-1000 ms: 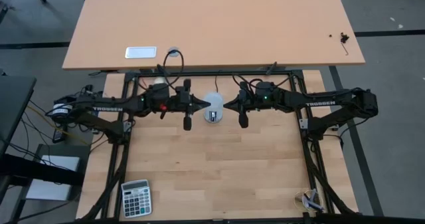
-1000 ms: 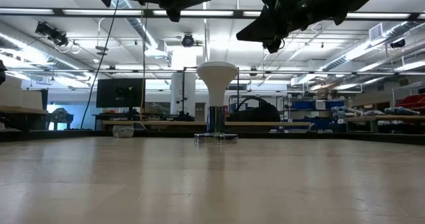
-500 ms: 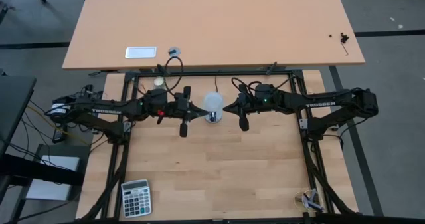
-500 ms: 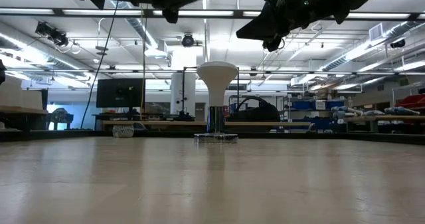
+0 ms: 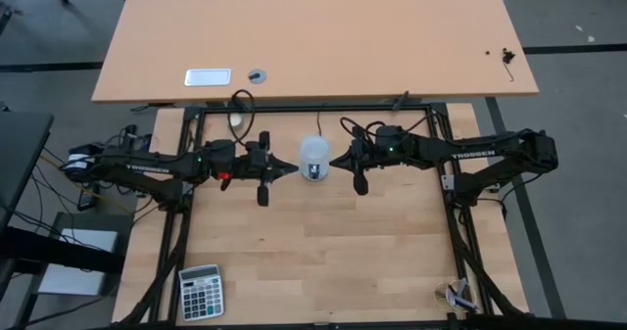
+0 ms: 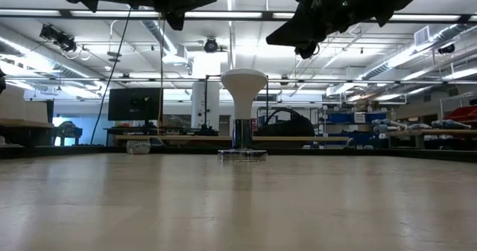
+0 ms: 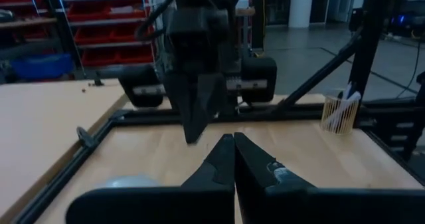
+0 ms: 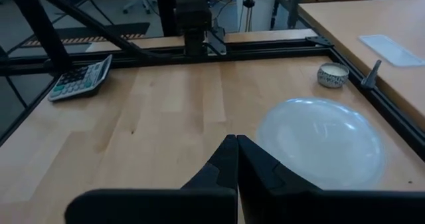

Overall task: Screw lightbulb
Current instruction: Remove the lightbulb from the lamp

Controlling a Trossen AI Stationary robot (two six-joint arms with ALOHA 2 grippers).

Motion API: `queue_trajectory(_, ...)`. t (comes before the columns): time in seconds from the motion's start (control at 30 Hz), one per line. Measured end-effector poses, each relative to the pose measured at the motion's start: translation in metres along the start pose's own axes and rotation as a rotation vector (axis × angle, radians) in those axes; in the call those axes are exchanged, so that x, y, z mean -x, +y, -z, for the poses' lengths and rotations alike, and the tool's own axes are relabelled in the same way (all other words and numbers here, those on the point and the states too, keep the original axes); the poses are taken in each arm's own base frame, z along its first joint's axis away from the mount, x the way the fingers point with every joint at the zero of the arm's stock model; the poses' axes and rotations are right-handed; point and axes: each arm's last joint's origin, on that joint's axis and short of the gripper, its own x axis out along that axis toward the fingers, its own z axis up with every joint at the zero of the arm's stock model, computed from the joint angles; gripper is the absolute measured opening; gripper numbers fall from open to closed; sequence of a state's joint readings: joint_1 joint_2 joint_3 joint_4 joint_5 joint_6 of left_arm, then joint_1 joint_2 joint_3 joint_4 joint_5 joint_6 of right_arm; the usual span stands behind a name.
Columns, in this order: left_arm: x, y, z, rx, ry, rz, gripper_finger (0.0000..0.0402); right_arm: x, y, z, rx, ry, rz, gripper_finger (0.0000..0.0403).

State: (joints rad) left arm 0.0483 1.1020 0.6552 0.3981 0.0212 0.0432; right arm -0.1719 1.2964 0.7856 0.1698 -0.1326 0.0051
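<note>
We see the lightbulb [image 5: 313,155] upright on the worktop [image 5: 323,242], seemingly seated in its socket. Our left gripper [image 5: 295,168] and right gripper [image 5: 333,161] flank it, jaws pressed together, touching nothing.

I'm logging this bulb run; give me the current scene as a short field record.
lightbulb: upright in its socket base, dome up, mid-table
left hand: shut, empty, beside the bulb, apart from it
right hand: shut, empty, on the bulb's other side, not gripping
calculator: near table corner
</note>
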Motion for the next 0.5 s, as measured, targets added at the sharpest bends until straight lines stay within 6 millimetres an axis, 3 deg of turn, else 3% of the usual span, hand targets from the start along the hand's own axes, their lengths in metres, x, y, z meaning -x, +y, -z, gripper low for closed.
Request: queue_trajectory(0.5, 0.0009, 0.0009, 0.0080, -0.032, 0.085, -0.035, 0.0000, 0.0001, -0.0002, -0.0001, -0.073, 0.000, -0.023, 0.0026)
